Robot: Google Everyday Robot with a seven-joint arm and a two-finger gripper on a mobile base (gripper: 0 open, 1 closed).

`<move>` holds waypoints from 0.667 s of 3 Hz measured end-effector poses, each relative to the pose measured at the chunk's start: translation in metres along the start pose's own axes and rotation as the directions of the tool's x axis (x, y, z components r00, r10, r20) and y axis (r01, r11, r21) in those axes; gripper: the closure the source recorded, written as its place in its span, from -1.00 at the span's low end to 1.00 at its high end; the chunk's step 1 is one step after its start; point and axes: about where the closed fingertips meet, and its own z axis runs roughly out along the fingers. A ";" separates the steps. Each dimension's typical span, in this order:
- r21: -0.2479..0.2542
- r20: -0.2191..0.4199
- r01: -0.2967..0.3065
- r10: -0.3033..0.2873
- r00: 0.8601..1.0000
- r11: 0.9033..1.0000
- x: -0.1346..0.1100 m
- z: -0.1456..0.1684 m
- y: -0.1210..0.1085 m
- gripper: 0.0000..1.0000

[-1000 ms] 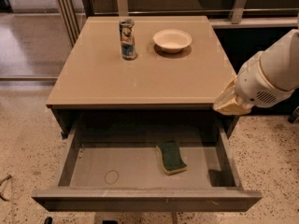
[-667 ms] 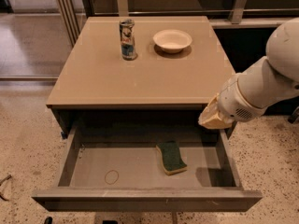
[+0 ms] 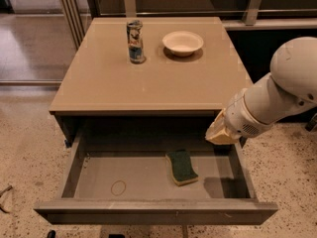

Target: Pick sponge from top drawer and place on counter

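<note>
The sponge (image 3: 182,166), dark green on top with a yellow foam layer, lies flat on the grey bottom of the open top drawer (image 3: 148,175), right of its middle. The beige counter (image 3: 148,78) is the cabinet's top above the drawer. My gripper (image 3: 219,134), with pale yellow padded fingers on a white arm, hangs over the drawer's back right corner, above and to the right of the sponge and apart from it. It holds nothing that I can see.
A tall can (image 3: 134,41) and a white bowl (image 3: 183,42) stand at the back of the counter. A faint ring mark (image 3: 118,187) is on the drawer bottom at front left. Speckled floor (image 3: 25,148) surrounds the cabinet.
My arm and gripper have moved left and down from beside the counter's right edge to over the drawer's back right corner. The sponge has not moved.
</note>
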 end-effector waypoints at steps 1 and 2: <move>-0.019 0.004 0.003 -0.003 1.000 1.000 0.002 0.009 0.005 0.90; -0.073 0.019 0.016 -0.014 1.000 0.997 0.011 0.039 0.025 0.44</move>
